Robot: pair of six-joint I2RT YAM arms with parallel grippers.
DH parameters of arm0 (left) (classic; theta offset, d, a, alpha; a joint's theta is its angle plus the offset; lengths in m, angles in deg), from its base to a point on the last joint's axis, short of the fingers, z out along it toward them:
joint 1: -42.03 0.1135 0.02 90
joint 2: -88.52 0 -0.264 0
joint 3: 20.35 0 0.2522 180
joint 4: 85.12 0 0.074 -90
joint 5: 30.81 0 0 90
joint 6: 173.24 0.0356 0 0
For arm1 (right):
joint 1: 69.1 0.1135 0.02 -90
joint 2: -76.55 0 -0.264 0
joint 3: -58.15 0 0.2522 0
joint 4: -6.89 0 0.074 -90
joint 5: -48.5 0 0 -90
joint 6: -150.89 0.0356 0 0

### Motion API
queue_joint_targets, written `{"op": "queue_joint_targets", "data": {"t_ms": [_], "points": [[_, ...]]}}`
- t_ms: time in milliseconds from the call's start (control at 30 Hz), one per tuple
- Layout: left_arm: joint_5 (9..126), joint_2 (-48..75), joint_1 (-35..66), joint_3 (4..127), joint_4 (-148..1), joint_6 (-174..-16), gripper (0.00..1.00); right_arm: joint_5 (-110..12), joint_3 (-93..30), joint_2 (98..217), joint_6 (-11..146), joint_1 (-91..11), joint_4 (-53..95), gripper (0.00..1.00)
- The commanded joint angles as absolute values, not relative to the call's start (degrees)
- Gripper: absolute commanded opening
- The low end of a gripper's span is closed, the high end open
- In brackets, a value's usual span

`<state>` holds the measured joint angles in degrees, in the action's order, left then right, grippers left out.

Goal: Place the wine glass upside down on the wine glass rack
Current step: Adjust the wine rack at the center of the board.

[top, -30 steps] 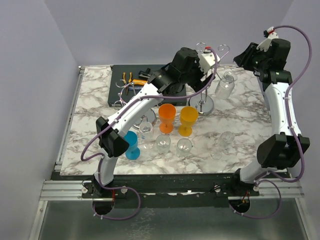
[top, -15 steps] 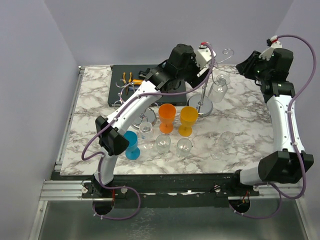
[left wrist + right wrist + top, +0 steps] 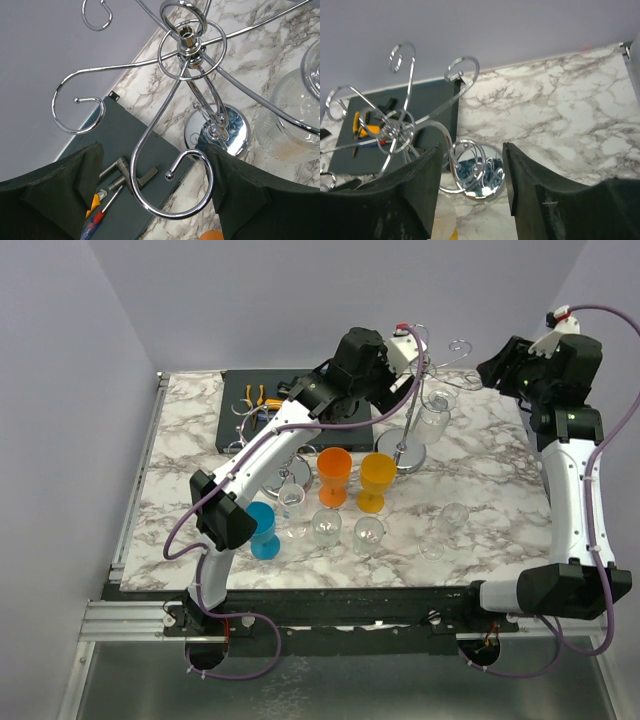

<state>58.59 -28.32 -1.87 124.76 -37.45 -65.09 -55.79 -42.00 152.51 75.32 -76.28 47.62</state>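
We are holding the left gripper [image 3: 152, 167] wide open and empty over a curled hook of the wine glass rack [image 3: 186, 44]. We are spreading the right gripper [image 3: 472, 152] empty too. The wine glass [image 3: 287, 125] is hanging upside down from a rack arm beside the chrome base [image 3: 227, 132]. Orange cups [image 3: 335, 472] and clear glasses [image 3: 326, 527] are standing nearer our bases.

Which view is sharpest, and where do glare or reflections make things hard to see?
Left wrist: the chrome rack is sharp, with bright highlights. Right wrist: softer; the rack's base mirrors its surroundings. Top external: even light, but the clear glasses nearly vanish against the marble.
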Motion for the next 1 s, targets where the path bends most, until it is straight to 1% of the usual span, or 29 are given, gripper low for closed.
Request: {"op": "queue_joint_targets", "data": {"t_ms": [0, 67, 200, 267, 367, 567, 733, 967], "points": [[59.0, -25.0, -1.3, 123.1, -38.1, -66.1, 0.88, -53.7, -51.7, 156.3, 73.0, -76.1, 49.9, 0.59], [59.1, -24.1, -1.4, 122.6, -38.1, -66.7, 0.88, -54.6, -55.7, 159.6, 72.8, -76.1, 50.2, 0.61], [61.5, -22.1, -1.4, 121.3, -38.1, -68.1, 0.88, -57.8, -61.6, 166.0, 74.1, -76.1, 49.7, 0.63], [61.7, -21.2, -1.5, 120.7, -38.0, -68.6, 0.89, -59.3, -63.9, 169.3, 74.7, -76.1, 49.4, 0.63], [61.4, -20.0, -1.5, 119.4, -38.1, -68.8, 0.89, -60.7, -66.1, 173.1, 75.3, -76.1, 48.4, 0.66], [59.6, -19.8, -1.5, 117.8, -38.1, -67.3, 0.89, -65.5, -66.6, 176.2, 78.4, -76.1, 43.3, 0.69], [55.4, -22.2, -1.4, 119.5, -38.1, -66.4, 0.89, -69.3, -66.7, 178.8, 80.8, -76.1, 41.1, 0.69], [54.7, -25.0, -1.4, 122.2, -38.1, -65.7, 0.89, -71.3, -66.5, 181.6, 82.2, -75.8, 40.4, 0.67]]}}
